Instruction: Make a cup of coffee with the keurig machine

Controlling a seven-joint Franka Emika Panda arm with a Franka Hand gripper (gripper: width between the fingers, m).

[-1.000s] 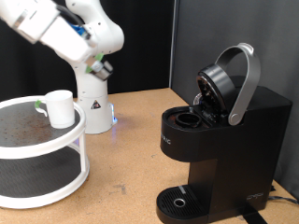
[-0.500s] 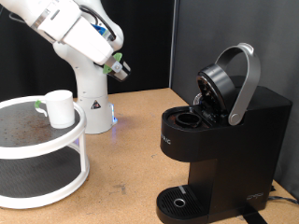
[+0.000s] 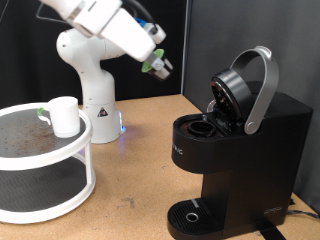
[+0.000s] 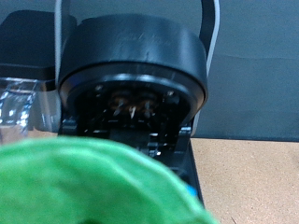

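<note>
At the exterior view's far left we see a white two-tier round stand [image 3: 60,168], and on its top shelf sits the cup [image 3: 65,116], upright, with its handle, partly green, at its left. The cup is well apart from everything else in play.

Moving right, the white robot base [image 3: 92,90] stands behind the stand, and the arm [image 3: 110,25] reaches from the upper left of the frame across toward the centre. At its end, in the upper middle, the gripper [image 3: 158,66] hangs in the air with something green showing at its tip. In the wrist view a blurred green pod top [image 4: 93,187] fills the lower part of the picture, right at the fingers, so we read the pincer as clenched on the pod.

On the right stands the keurig machine [image 3: 240,150], its grey-handled lid [image 3: 245,88] tilted up and the pod chamber open. The wrist view looks straight into that raised lid. The drip base at the lower right is bare wood-side, on the table [image 3: 140,170].
</note>
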